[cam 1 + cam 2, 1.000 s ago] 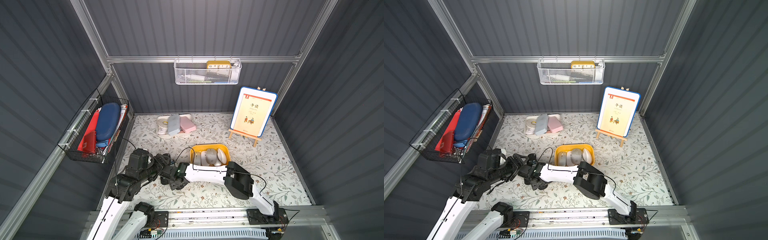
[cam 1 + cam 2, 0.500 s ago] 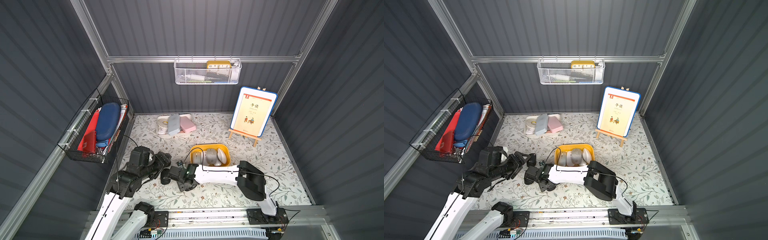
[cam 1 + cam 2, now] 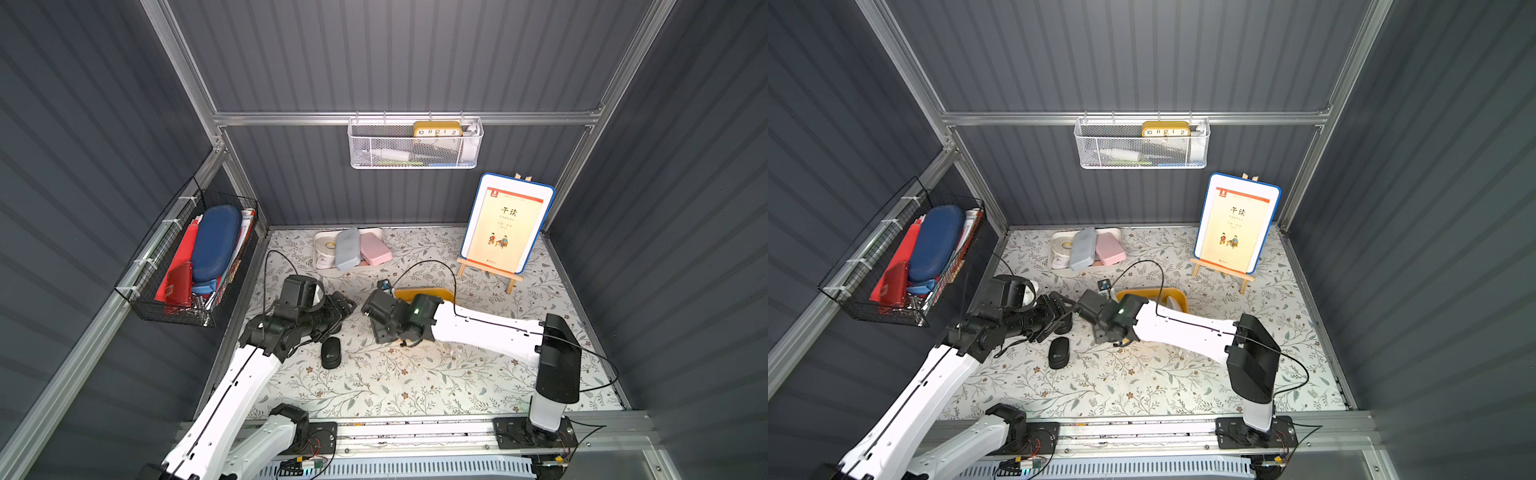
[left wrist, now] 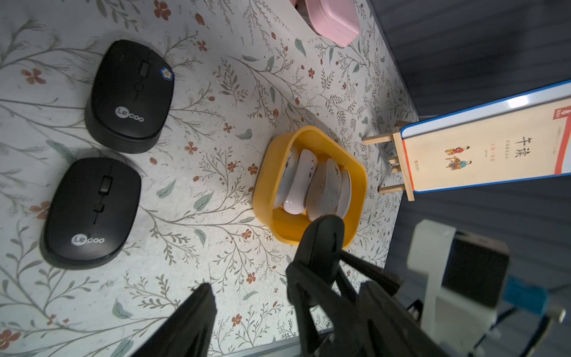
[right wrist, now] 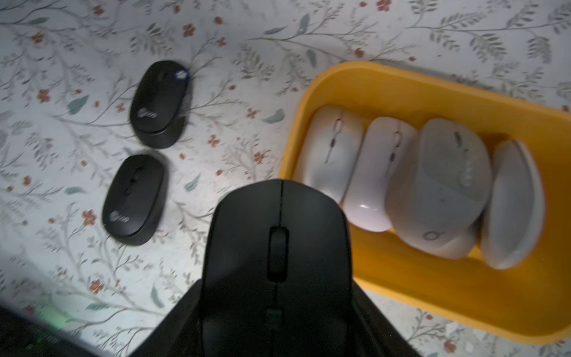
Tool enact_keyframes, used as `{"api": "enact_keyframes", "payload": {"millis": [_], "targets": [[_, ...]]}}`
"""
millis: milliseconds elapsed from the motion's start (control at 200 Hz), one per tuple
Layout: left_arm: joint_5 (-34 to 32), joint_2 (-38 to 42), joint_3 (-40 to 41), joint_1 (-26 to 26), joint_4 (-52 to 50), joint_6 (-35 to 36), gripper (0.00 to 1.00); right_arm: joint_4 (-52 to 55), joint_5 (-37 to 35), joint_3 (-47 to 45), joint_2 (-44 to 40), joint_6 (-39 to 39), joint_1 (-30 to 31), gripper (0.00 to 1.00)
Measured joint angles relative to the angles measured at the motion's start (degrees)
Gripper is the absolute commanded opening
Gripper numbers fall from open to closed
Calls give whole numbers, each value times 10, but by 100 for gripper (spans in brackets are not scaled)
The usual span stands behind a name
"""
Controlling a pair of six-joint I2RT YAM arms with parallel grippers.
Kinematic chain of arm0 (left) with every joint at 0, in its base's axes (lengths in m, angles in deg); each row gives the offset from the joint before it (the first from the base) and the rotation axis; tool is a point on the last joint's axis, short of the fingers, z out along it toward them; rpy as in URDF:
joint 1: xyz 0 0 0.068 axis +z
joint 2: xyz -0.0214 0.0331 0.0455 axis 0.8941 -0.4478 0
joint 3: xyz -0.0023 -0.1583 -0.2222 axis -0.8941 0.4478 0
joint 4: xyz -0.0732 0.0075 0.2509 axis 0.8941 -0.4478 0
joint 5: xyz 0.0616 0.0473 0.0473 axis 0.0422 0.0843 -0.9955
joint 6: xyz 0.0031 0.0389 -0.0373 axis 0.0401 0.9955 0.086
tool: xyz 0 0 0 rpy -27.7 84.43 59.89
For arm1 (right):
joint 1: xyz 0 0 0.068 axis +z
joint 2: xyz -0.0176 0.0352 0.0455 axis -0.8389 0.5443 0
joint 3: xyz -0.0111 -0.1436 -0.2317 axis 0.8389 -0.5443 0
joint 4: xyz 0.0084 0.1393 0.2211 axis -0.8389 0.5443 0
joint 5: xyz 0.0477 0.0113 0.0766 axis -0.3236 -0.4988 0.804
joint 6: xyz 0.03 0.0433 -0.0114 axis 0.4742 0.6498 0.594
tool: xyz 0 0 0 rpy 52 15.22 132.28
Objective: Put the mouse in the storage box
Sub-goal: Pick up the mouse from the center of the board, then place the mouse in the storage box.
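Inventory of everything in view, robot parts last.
storage box: 1, yellow, on table
pale mice: 5, white/grey, in storage box
loose mice: 2, black, on table
held mouse: 1, black, in right gripper
tray: 1, white, back; tape roll, grey case, pink case
mesh basket: 1, white, hung at back; yellow clock
wire basket: 1, black, hung left; blue case
book: 1, cream, on easel
left gripper: 1, black, open, empty
right gripper: 1, black, shut on held mouse
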Motion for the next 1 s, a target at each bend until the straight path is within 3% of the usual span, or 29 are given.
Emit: {"api": "enact_keyframes", "payload": {"millis": [185, 440, 1001], "targets": [[59, -84, 1, 0, 81, 62, 77, -1, 32, 7, 11, -31, -91, 62], [129, -261, -31, 0, 157, 147, 77, -4, 92, 47, 92, -50, -128, 62], [125, -264, -73, 1, 167, 186, 79, -38, 160, 37, 129, -39, -128, 62]]}}
